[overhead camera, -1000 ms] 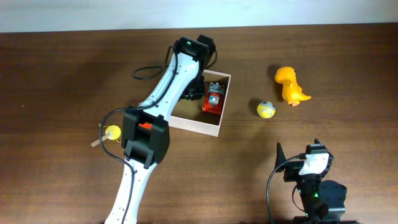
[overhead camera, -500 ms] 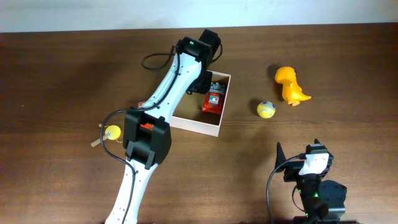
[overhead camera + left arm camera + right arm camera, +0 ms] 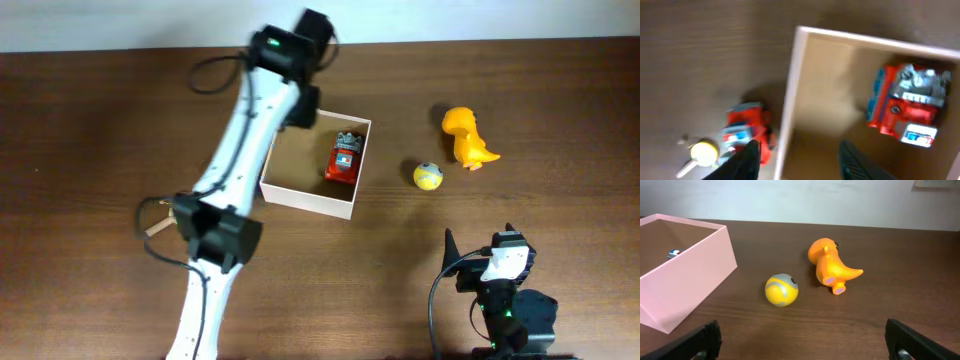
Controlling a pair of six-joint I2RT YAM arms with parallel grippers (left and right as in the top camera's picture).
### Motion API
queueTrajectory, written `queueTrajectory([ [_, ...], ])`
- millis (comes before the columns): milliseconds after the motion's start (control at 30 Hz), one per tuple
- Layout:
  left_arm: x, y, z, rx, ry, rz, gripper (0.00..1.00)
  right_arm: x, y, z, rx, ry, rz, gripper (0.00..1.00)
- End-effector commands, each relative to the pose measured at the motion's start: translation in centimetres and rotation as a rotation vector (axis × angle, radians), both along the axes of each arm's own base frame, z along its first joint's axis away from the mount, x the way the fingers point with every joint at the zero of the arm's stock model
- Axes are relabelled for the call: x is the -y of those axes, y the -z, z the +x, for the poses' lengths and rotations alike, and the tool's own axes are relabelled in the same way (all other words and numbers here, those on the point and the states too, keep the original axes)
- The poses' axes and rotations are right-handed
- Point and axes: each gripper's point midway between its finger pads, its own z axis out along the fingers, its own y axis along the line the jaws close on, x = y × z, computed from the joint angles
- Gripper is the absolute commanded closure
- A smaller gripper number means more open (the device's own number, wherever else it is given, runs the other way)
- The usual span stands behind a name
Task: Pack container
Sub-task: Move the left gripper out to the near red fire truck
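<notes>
Table: dark brown wood (image 3: pixel 100 150); directions below are by the clock in the overhead view, with 12 o'clock at the far edge.
Container: the square, shallow box (image 3: pixel 305 203) with white walls and a tan inside stands a little toward 12 o'clock from the middle of the table, turned slightly so that its corners do not point straight. Its top is open.
Inside the container: one red toy vehicle (image 3: pixel 344 160) with blue and grey parts lies along the 3 o'clock wall, close to the 1 o'clock corner. The rest of the floor is bare cardboard.
Left arm: the white arm (image 3: pixel 240 140) reaches from 6 o'clock up toward the 11 o'clock corner of the container.
Left gripper: in its wrist view the left gripper (image 3: pixel 800 147) hangs above the container's 9 o'clock wall. The two dark fingers (image 3: pixel 747 160) are apart and nothing is between them.
Outside the wall: in the same view a second red toy (image 3: pixel 747 132) lies on the table just beside the wall, and a yellow piece with a pale stick (image 3: pixel 702 152) is just beside this toy. I cannot tell if the two touch.
Yellow ball: the ball (image 3: pixel 428 176) with a grey patch is at 3 o'clock of the container, near it but apart.
Orange dinosaur: the toy (image 3: pixel 468 137) lies on its side at 1 o'clock of the ball, apart from it.
Right gripper: the right gripper (image 3: pixel 801 330) is at 4 o'clock of the container, well apart from it, near the table's 6 o'clock edge. Its fingers stand wide apart and hold nothing. It faces the ball and the dinosaur.
</notes>
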Motion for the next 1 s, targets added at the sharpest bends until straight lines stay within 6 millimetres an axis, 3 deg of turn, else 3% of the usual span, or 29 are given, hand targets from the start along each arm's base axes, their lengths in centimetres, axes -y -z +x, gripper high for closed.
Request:
queueTrajectory([
  [0, -3.6, -3.8, 0.6, 0.071, -0.124, -0.096, 0.46, -0.3, 0.1, 0.0, 0.003, -0.018, -0.004, 0.01],
  [67, -5.0, -4.1, 0.8, 0.068, -0.175, -0.134, 0.39, -0.3, 0.1, 0.0, 0.003, -0.018, -0.004, 0.01],
  [167, -7.2, -3.8, 1.3, 0.061, -0.248, -0.14, 0.38, -0.3, 0.1, 0.0, 0.003, -0.018, -0.004, 0.01],
  [333, -10.4, -1.5, 0.9, -0.015, -0.342, -0.117, 0.38, -0.3, 0.1, 0.0, 0.003, -0.018, -0.004, 0.01],
  [633, -11.0, 4.5, -2.3, -0.235, -0.451, -0.058, 0.38, -0.3, 0.1, 0.0, 0.003, -0.018, -0.004, 0.01],
  [967, -9.9, 5.2, -3.0, -0.279, -0.447, -0.087, 0.38, -0.3, 0.1, 0.0, 0.003, -0.018, -0.004, 0.02],
])
